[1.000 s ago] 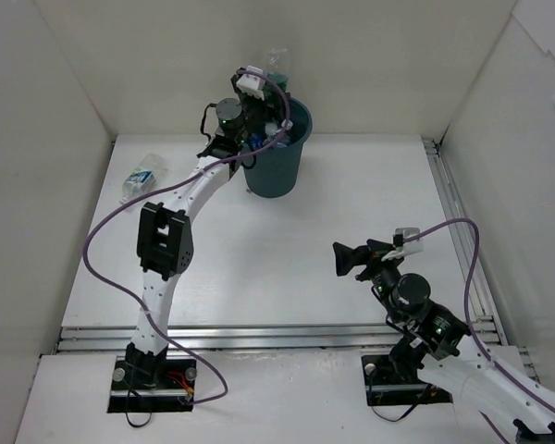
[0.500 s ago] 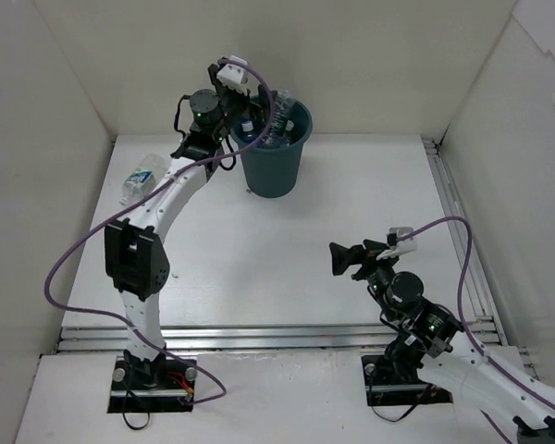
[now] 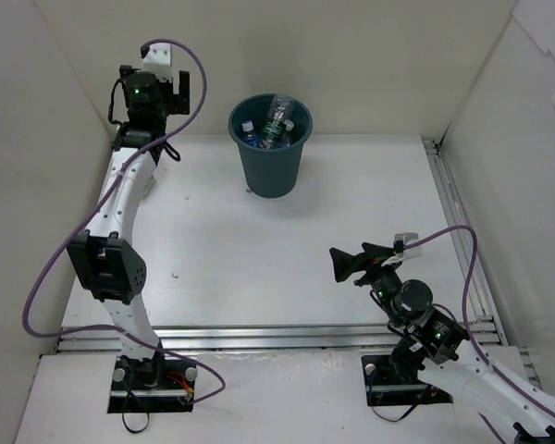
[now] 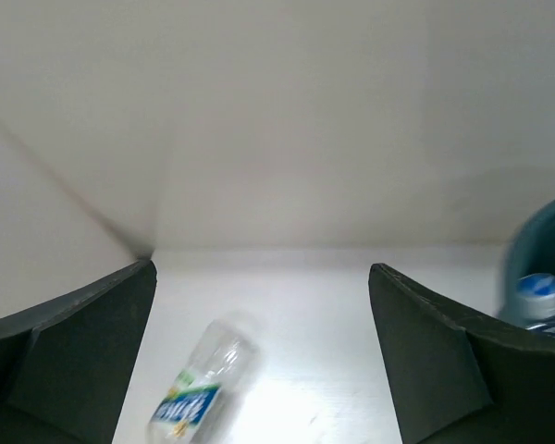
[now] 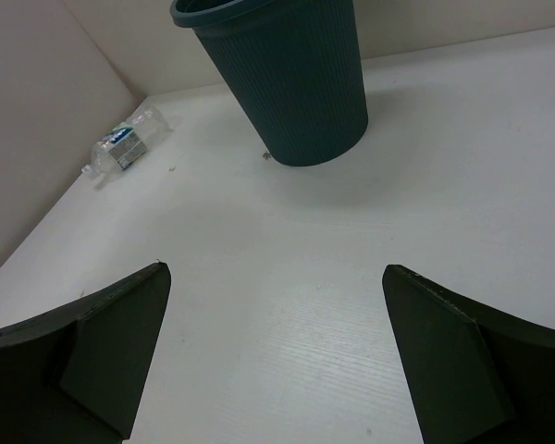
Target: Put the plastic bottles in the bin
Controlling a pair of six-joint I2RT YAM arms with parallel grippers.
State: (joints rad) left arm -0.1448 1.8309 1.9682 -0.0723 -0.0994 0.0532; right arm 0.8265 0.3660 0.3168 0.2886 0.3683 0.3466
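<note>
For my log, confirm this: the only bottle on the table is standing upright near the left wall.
No: the bottle lies on its side, not upright, as the right wrist view shows. It is the only one on the table, near the left wall.

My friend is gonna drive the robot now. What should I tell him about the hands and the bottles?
The left gripper: jaws open, empty, raised at the far left, loose bottle in view below it.
The right gripper: jaws open, empty, near its base, facing the bin.
Done: some bottles sit in the bin; exact count unclear.
Left: the loose bottle lies on its side on the table, far left. Grab it, drop it in.
</note>
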